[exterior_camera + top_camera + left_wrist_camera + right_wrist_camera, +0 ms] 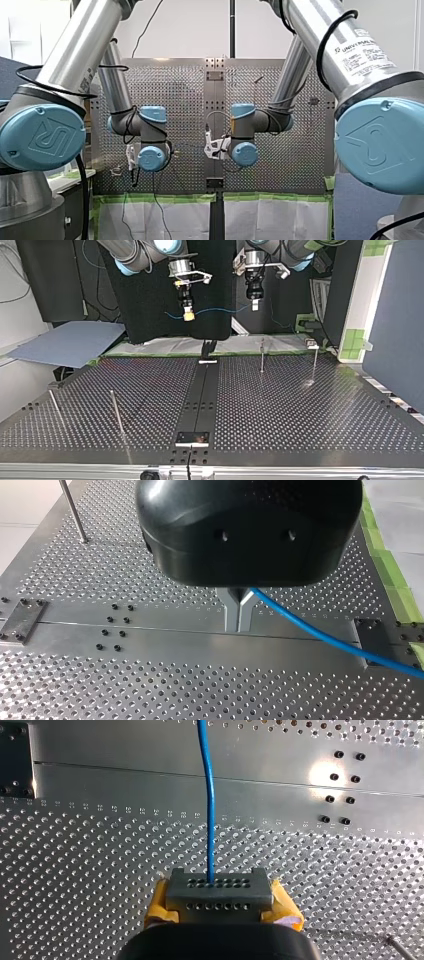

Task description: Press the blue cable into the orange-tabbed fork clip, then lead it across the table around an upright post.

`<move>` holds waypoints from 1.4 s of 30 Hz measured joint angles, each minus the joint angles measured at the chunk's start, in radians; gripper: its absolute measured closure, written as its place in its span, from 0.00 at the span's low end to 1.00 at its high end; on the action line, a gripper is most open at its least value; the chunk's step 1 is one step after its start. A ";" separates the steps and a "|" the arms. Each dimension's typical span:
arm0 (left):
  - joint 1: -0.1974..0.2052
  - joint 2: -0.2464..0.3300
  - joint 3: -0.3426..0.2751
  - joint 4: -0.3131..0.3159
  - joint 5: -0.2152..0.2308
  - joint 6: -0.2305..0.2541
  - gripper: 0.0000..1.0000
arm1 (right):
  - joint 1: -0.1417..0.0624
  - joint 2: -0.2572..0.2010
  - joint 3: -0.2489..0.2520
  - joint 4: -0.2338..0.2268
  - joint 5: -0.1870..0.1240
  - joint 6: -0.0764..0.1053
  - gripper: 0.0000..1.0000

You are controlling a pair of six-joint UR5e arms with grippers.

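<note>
In the top view, a leaning post [116, 412] is seen nearest on the table [310, 415], and an upright post [262, 356] farther off. At the far edge a dark forked fitting [207, 347], possibly the clip, is made out; no tab colour can be told. Above it the blue cable [220, 310] is stretched crosswise, pinched by the right gripper [188, 316] and the left gripper [254, 304]. The right is judged nearer the fitting.

Left hand [254, 304], right hand [188, 315] raised level, both pinched closed.
</note>
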 joint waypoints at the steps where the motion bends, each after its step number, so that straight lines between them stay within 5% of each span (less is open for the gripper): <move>1: 0.000 0.000 0.000 0.000 0.000 0.000 1.00 | 0.000 0.000 0.000 0.000 0.000 0.000 1.00; 42: 0.004 -0.024 0.001 0.000 0.004 0.004 1.00 | -0.001 -0.001 -0.001 0.000 -0.001 0.000 1.00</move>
